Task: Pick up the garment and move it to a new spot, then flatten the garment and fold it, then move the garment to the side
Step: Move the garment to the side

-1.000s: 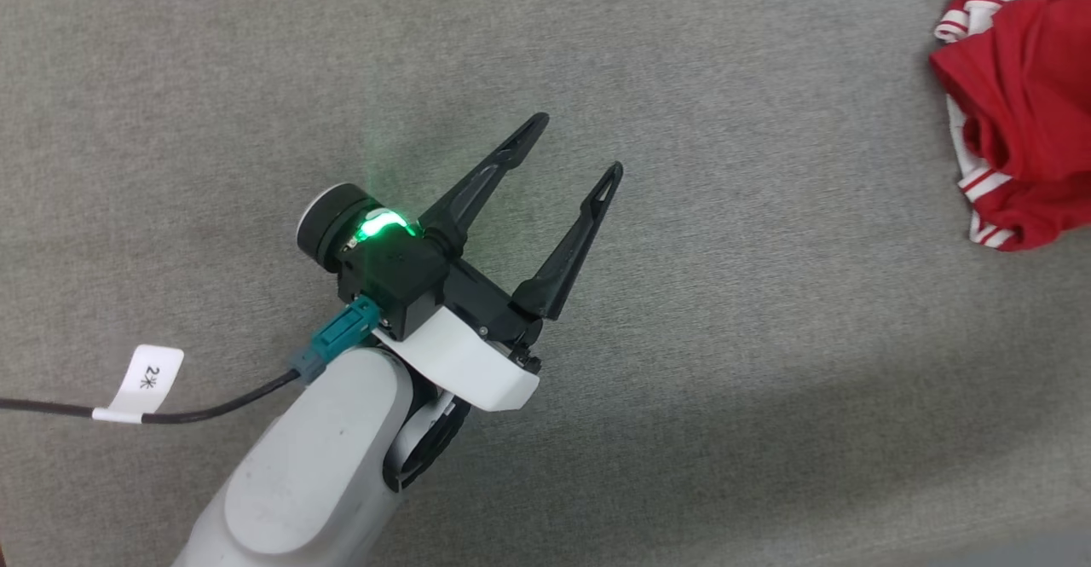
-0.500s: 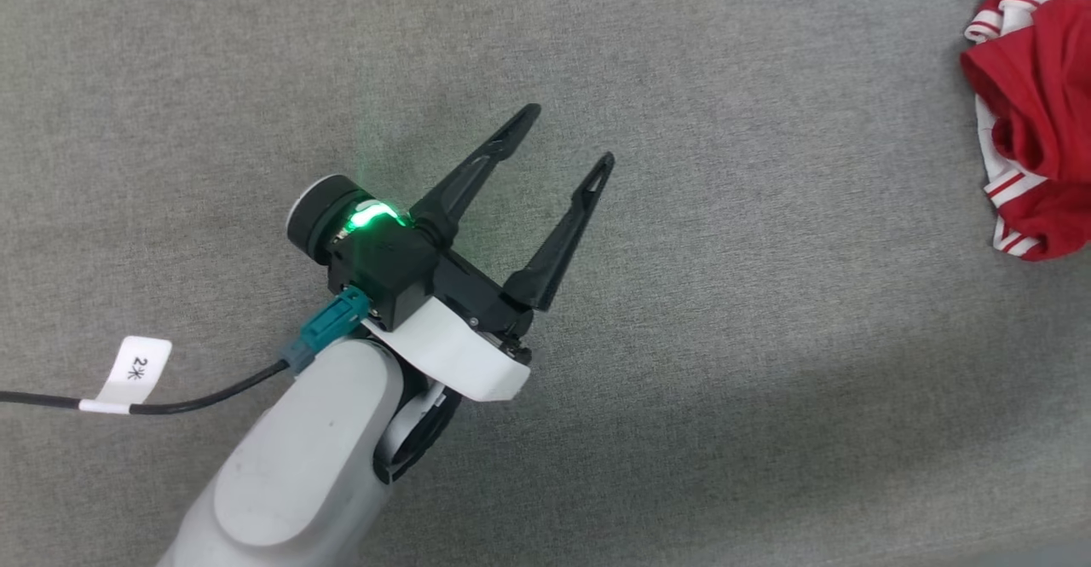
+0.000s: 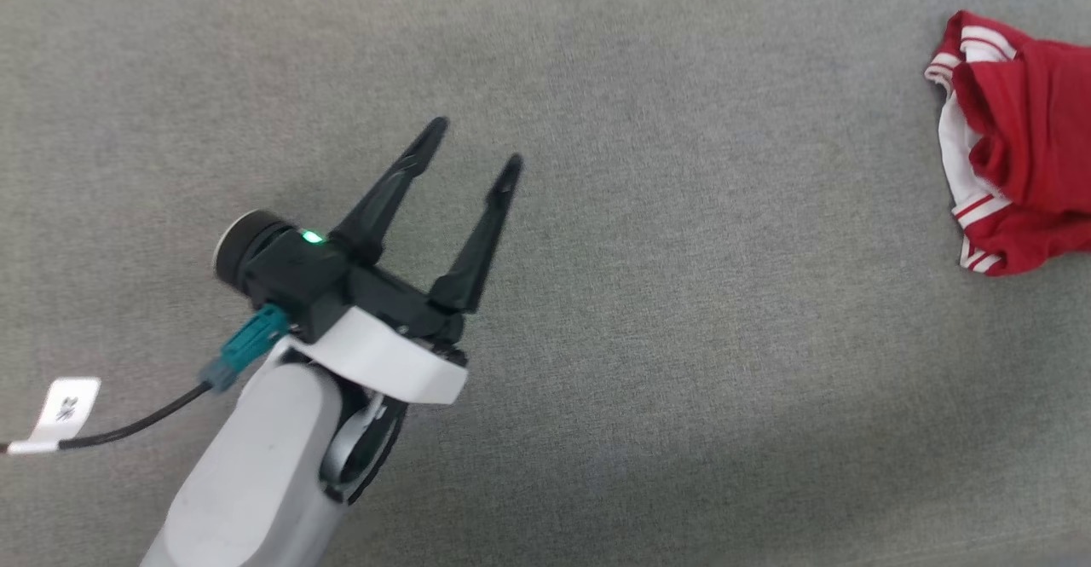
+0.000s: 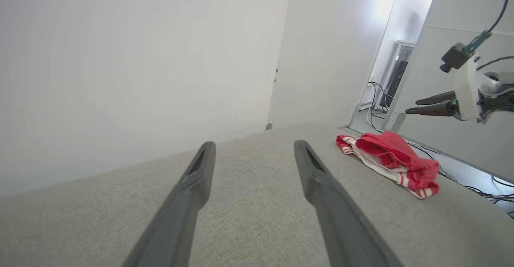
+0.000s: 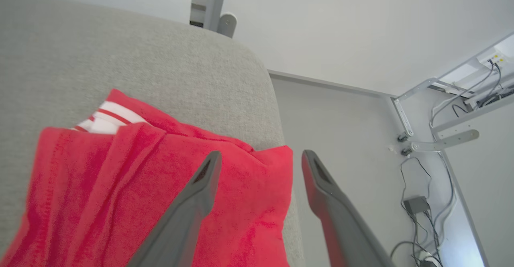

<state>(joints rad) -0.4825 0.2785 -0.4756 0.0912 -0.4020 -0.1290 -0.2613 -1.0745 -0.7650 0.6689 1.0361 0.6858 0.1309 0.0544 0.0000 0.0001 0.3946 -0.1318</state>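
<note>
**Grey counter [image 3: 682, 362] with garment [image 3: 1023, 166] near its edge; both end effectors empty**

Grey woven fabric covers the counter, which has white walls behind it in both wrist views.

Garment: a crumpled red heap with white lining and red-striped white trim. In the head view it lies at 2 o'clock and is cut off by the frame's right edge. In the right wrist view [image 5: 140, 186] it lies from centre to 8 o'clock, and one red corner reaches the counter's rounded edge.

Left end effector [image 3: 476, 142]: at 8 o'clock in the head view, well apart from the garment. Its two dark fingers point toward 1 o'clock. The fingers are spread wide and grip nothing, and bare counter shows between them in the left wrist view [image 4: 253, 143]. A small green light [image 3: 311, 236] glows on the wrist housing. A black cable [image 3: 128, 426] with a white tag [image 3: 64, 409] runs off toward 9 o'clock.

Right end effector [image 5: 261, 153]: its fingers are spread apart with nothing between them. In its own view one finger crosses the red cloth and the other crosses the pale floor beside the counter. In the left wrist view it appears at 3 o'clock [image 4: 413, 107], raised above the garment [image 4: 395, 154] and clear of it, with its fingers pointing toward 9 o'clock.

Loose cables [image 5: 417, 206] lie on the floor at 4 o'clock in the right wrist view.
</note>
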